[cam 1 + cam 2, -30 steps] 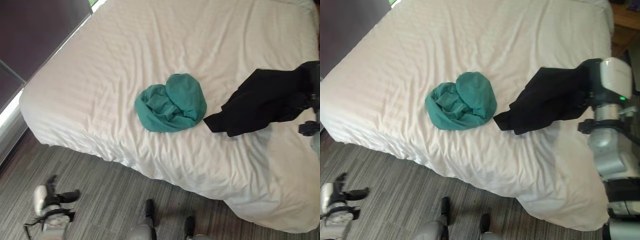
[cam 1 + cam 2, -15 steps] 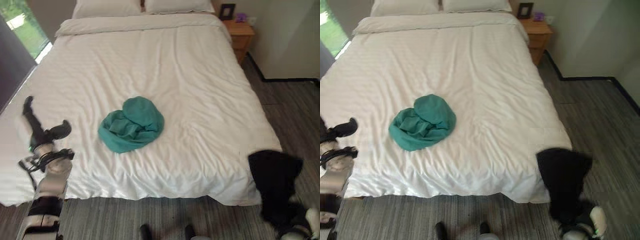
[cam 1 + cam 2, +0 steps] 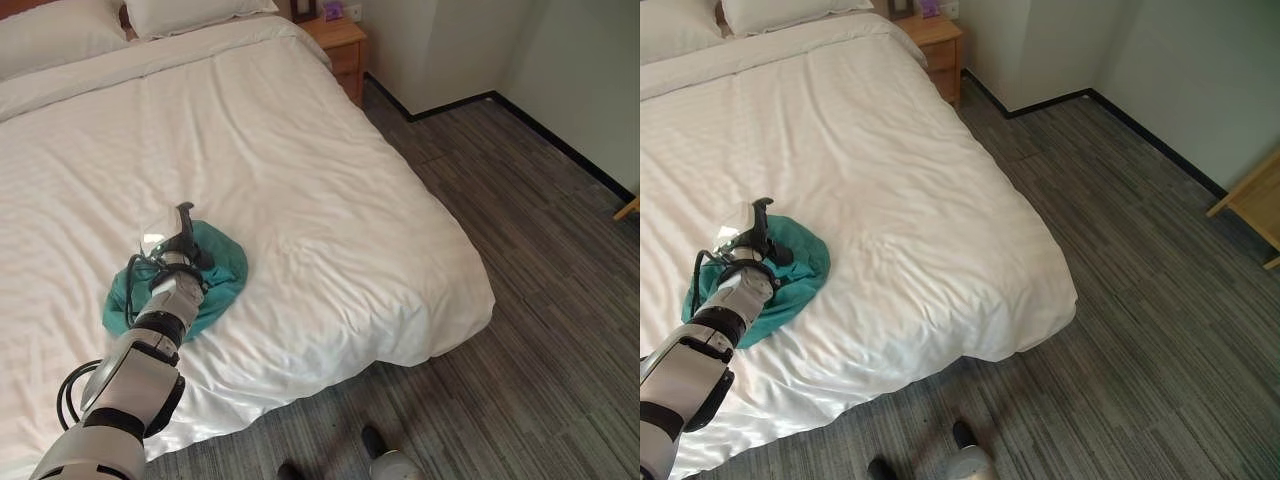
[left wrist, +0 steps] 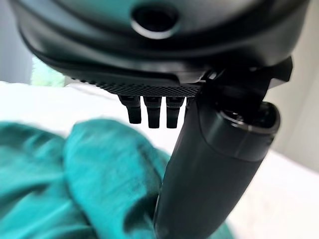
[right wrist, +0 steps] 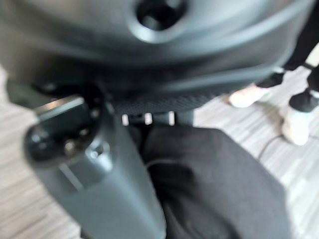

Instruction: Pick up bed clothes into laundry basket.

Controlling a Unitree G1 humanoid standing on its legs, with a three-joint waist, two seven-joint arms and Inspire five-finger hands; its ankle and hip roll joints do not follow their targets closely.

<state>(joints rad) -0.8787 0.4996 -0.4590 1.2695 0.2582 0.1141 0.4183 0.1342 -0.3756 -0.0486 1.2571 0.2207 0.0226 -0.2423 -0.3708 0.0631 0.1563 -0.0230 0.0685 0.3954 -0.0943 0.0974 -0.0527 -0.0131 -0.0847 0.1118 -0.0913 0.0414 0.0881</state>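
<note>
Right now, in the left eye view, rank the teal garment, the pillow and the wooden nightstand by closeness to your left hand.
1. Teal garment: on the bed, directly under the left hand.
2. Pillow: at the head of the bed, far side.
3. Wooden nightstand: past the bed's far right corner, slightly beyond the pillow.

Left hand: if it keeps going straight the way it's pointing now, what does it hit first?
Most likely the teal garment: the left hand hangs right over it on the bed, fingers open. How much gap remains is unclear.
</note>
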